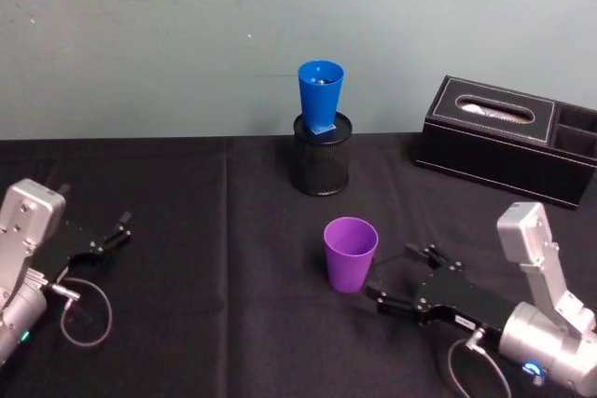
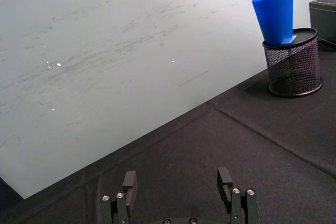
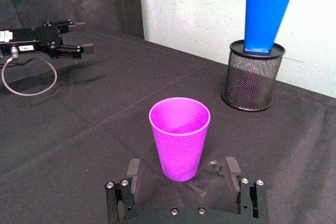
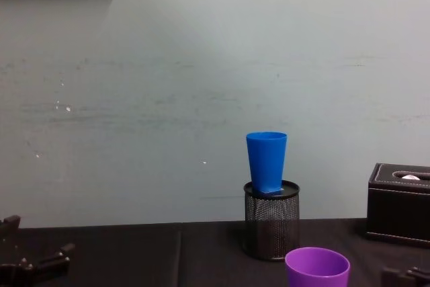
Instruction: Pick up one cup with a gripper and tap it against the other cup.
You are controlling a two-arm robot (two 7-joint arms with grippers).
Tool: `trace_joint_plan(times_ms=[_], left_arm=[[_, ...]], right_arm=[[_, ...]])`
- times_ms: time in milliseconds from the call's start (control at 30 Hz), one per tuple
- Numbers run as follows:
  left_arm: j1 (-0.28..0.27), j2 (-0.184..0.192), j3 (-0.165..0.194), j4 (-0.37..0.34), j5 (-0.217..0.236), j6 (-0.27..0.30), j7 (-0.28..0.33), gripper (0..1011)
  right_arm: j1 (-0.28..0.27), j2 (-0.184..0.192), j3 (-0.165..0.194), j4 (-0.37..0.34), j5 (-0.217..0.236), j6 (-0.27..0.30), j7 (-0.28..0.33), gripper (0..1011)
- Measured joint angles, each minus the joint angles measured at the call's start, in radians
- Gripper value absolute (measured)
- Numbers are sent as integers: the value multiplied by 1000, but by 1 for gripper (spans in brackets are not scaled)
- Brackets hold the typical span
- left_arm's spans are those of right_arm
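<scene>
The purple cup stands upright on the black tablecloth, also seen in the right wrist view and the chest view. My right gripper lies low at the cup's right, open. In its wrist view the cup's base sits between the two spread fingertips, with a gap on each side. The blue cup stands upright on top of a black mesh pen holder farther back, as the right wrist view shows. My left gripper rests open at the table's left, holding nothing.
A black tissue box sits at the back right, near the wall. A cable loop lies beside the left arm. Bare black cloth spreads between the purple cup and the pen holder.
</scene>
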Motion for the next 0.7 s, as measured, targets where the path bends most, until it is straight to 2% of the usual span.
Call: trace_joint_plan(times_ms=[233,433,700], left_arm=[[0,0,0,0,0,0,0,1000],[0,0,0,0,0,0,0,1000],[0,0,0,0,0,0,0,1000]], right_arm=[[44,-45,-14,38,-30,23,1,1002],[73,-73,-27,69,-53,34,4,1002],[95,-99,-32,91,-62,42,7,1002]])
